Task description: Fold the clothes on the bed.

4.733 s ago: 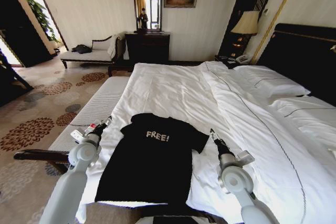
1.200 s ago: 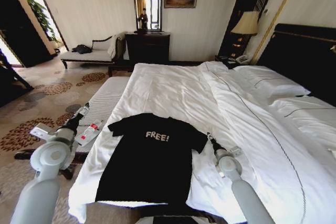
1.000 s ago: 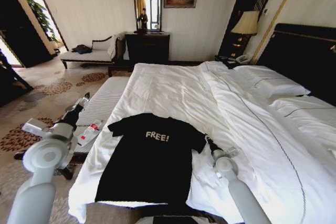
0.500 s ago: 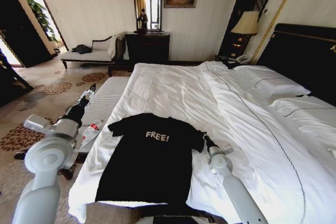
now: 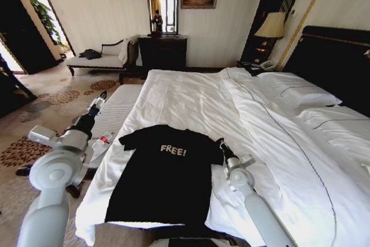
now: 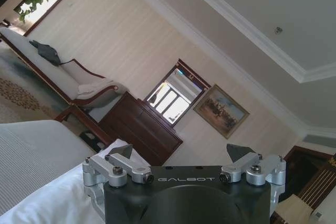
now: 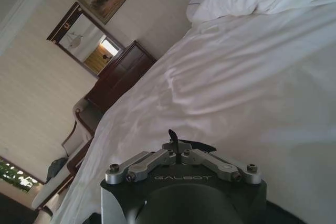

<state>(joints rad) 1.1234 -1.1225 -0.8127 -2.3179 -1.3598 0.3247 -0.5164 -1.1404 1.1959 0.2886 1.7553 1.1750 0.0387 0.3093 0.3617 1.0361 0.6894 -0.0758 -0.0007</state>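
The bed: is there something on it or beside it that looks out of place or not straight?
On the bed, the black T-shirt lies flat but slightly askew, hem at the bed's near long side. A small plastic bottle lies on its side on the bench alongside, an odd place for it.

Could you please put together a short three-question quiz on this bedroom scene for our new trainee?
1. True or false: the T-shirt lies folded in half on the bed.
2. Which gripper has its tip at the shirt's sleeve? A) left gripper B) right gripper
3. Fill in: the left gripper's fingers are ____.

Key
1. False: it lies flat and spread out, lettering up.
2. B: the right one is at the sleeve on the robot's right, fingers shut; the left one is raised over the bench beside the bed.
3. Open.
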